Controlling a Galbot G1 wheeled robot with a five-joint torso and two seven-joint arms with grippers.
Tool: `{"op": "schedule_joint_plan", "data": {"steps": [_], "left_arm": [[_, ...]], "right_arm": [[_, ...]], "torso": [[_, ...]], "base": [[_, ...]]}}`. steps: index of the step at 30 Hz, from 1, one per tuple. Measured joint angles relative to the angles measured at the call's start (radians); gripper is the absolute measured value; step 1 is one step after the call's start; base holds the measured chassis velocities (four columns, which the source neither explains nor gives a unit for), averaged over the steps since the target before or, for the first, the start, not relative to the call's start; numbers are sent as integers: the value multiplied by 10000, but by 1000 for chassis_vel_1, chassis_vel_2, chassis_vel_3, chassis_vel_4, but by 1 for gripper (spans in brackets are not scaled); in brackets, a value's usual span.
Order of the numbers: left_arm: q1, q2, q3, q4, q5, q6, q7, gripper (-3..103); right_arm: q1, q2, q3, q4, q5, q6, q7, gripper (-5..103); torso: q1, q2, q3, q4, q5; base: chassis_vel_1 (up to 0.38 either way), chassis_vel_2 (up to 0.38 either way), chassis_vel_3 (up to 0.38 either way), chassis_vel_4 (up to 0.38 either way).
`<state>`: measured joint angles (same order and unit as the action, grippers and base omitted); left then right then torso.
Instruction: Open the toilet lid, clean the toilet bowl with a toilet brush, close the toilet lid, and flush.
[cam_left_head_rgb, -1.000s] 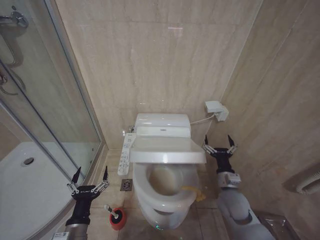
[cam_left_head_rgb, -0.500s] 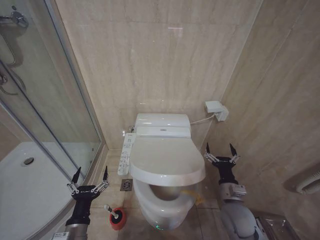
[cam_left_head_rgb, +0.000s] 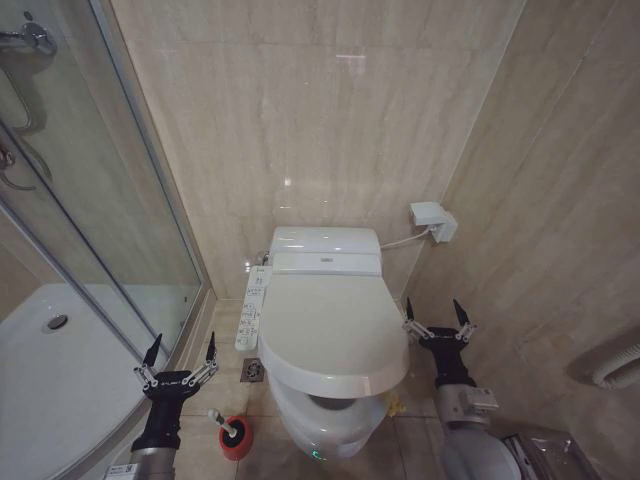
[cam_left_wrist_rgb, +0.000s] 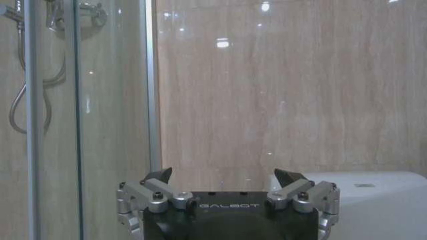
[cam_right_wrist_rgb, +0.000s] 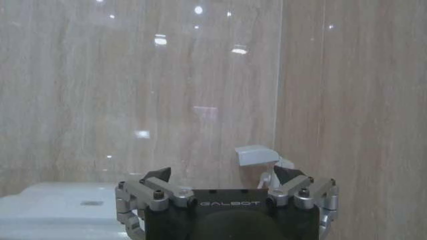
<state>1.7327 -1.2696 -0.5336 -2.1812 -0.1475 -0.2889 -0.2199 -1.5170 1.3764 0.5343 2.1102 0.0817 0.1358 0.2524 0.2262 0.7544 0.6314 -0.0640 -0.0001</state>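
glossy white oval plastic toilet lid (cam_left_head_rgb: 332, 335) nearly shut over white ceramic toilet bowl (cam_left_head_rgb: 322, 420). right pincer (cam_left_head_rgb: 436, 318) just right of lid, fingers apart, empty. left pincer (cam_left_head_rgb: 178, 357) left of bowl, apart, above black-bristled toilet brush (cam_left_head_rgb: 228, 427) in its red cup.

Tiled floor (cam_left_head_rgb: 410, 432): toilet (cam_left_head_rgb: 322, 425) against back wall, red brush holder (cam_left_head_rgb: 235, 438) with toilet brush (cam_left_head_rgb: 222, 422) just beside its left side, floor drain (cam_left_head_rgb: 253, 370) near shower enclosure edge.
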Motion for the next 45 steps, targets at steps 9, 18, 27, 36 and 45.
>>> {"op": "schedule_joint_plan", "data": {"steps": [9,18,27,36,45], "left_arm": [[0,0,0,0,0,0,0,100],[1,0,0,0,0,0,0,100],[0,0,0,0,0,0,0,100],[0,0,0,0,0,0,0,100],[0,0,0,0,0,0,0,100]], "right_arm": [[-333,219,17,365,-202,85,-93,100],[-413,359,12,422,-373,153,-116,100],[-383,388,-13,411,-353,170,-60,100],[-379,386,-22,412,-335,164,-40,100],[-375,384,-25,413,-324,159,-35,100]], "torso": [[0,0,0,-1,0],[0,0,0,-1,0],[0,0,0,-1,1],[0,0,0,-1,1],[0,0,0,-1,1]], "base": [[0,0,0,0],[0,0,0,0],[0,0,0,0],[0,0,0,0],[0,0,0,0]]}}
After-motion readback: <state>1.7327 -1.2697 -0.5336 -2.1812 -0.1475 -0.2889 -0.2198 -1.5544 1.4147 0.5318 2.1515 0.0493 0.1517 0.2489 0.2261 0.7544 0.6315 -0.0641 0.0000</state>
